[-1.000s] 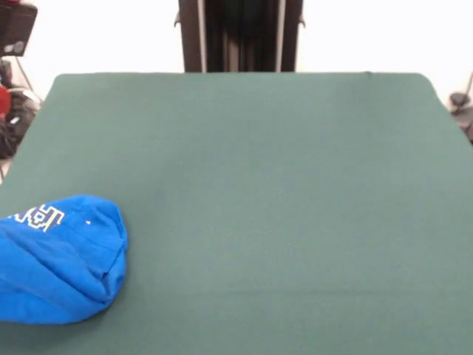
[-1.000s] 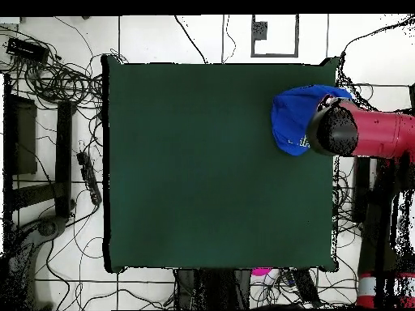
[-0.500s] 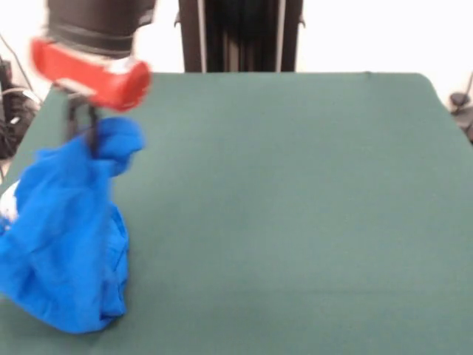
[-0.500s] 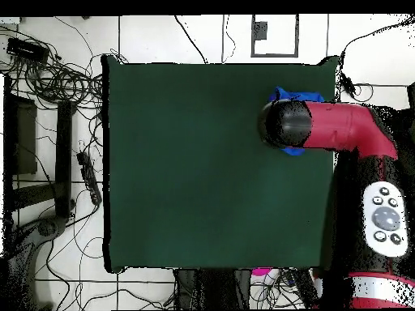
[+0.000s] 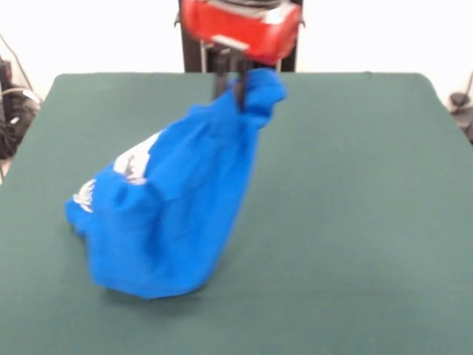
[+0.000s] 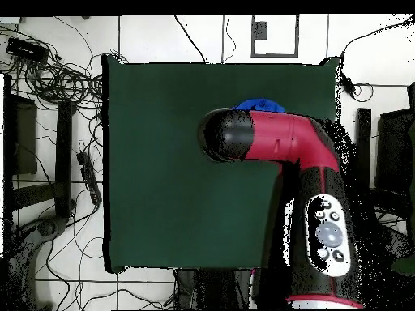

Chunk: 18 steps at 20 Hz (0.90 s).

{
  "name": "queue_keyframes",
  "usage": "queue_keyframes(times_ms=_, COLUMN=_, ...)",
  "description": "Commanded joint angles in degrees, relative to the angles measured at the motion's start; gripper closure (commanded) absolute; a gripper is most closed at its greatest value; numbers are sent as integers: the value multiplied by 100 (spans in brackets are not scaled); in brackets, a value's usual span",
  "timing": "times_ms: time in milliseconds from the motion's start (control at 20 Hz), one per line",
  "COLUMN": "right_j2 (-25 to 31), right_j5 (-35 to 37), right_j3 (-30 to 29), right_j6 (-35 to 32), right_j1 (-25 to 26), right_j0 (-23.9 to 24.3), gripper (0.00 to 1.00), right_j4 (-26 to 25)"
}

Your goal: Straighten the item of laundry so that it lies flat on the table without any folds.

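The T-shirt hangs from the end effector, its lower edge on the table.

Arm over mid-table — hand raised, fingers pinched together

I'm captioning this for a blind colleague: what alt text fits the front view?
The gripper pinches one end of a bright blue T-shirt and holds it up, bunched, with its lower part draped on the dark green table. White print shows on the shirt's left side.

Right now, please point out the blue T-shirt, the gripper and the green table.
blue T-shirt point(image 5: 174, 222): front view, middle of the hanging cloth.
gripper point(image 5: 230, 80): front view, tips pinching the shirt.
green table point(image 5: 355, 192): front view, bare top.
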State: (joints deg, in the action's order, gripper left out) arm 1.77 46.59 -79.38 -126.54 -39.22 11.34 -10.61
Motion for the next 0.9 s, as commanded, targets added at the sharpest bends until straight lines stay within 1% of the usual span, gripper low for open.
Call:
queue_keyframes(times_ms=50, right_j2=-246, right_j5=316, right_j3=-1365, right_j6=-2451, right_j1=-32, right_j0=-666, gripper=100, right_j4=914)
queue_keyframes(times_ms=350, right_j2=-677, right_j5=177, right_j3=-1538, right_j6=-3328, right_j1=24, right_j0=-1376, gripper=100, right_j4=1469)
queue_keyframes(times_ms=700, right_j2=-1115, right_j5=202, right_j3=-1617, right_j6=-4261, right_j1=110, right_j0=-2152, gripper=100, right_j4=1909)
queue_keyframes(times_ms=800, right_j2=-1208, right_j5=157, right_j3=-1537, right_j6=-4412, right_j1=200, right_j0=-2321, gripper=100, right_j4=1960)
queue_keyframes(times_ms=900, right_j2=-1271, right_j5=-12, right_j3=-1446, right_j6=-4399, right_j1=322, right_j0=-2379, gripper=100, right_j4=1940)
